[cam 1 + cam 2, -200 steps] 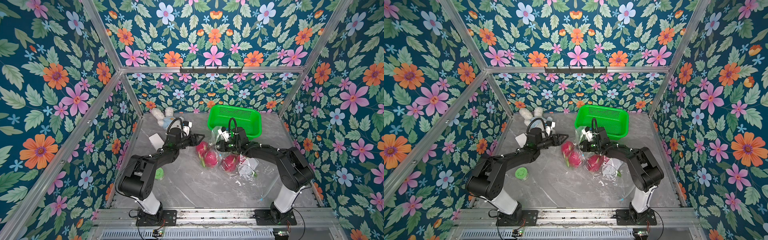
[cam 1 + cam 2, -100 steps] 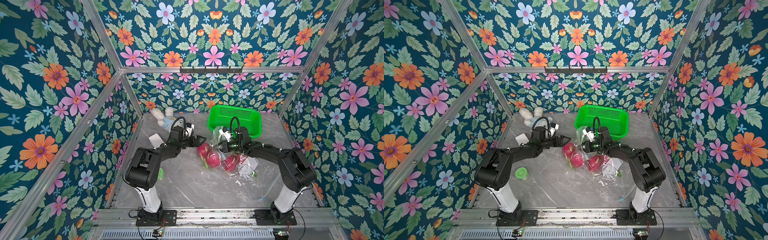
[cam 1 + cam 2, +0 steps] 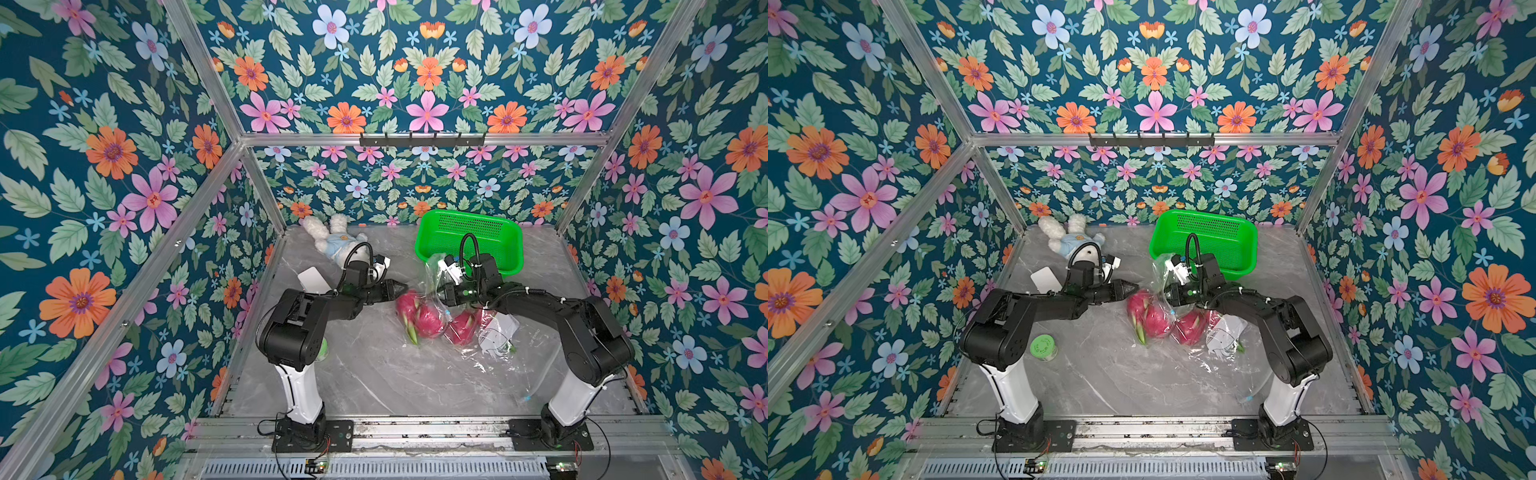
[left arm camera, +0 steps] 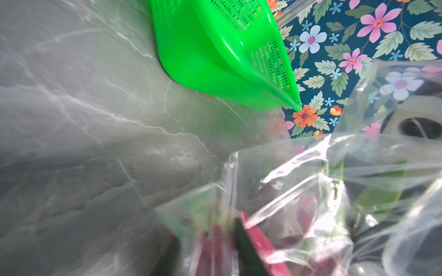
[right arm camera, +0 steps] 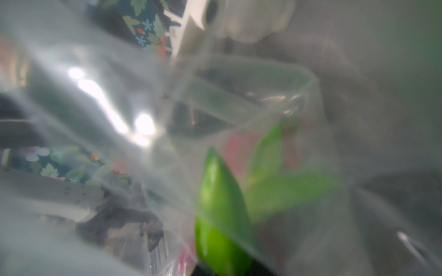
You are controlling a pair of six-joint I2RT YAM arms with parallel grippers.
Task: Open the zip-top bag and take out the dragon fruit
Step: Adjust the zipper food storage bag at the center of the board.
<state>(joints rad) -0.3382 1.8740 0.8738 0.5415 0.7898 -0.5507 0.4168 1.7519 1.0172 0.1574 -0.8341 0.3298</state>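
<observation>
A clear zip-top bag (image 3: pixel 494 332) lies crumpled at mid-table, and three magenta dragon fruit (image 3: pixel 409 305) (image 3: pixel 430 322) (image 3: pixel 463 328) show through it in both top views. My left gripper (image 3: pixel 402 286) reaches in from the left. In the left wrist view its dark fingers (image 4: pixel 246 246) stand close together, with the bag's edge strip and pink fruit blurred between them. My right gripper (image 3: pixel 439 293) holds the bag's upper film raised beside the fruit. Bag film (image 5: pixel 239 95) covers the right wrist view, where a green scale (image 5: pixel 220 203) shows and the jaws are hidden.
A green perforated basket (image 3: pixel 469 239) stands just behind the right wrist at the back. A white plush toy (image 3: pixel 332 243) lies back left, with a white card (image 3: pixel 313 279) near it. A green lid (image 3: pixel 1042 347) sits by the left arm's base. Floral walls enclose three sides.
My left gripper moved down at the bag's left edge, open, and is now closing there. The right gripper and the raised bag film stayed put.
</observation>
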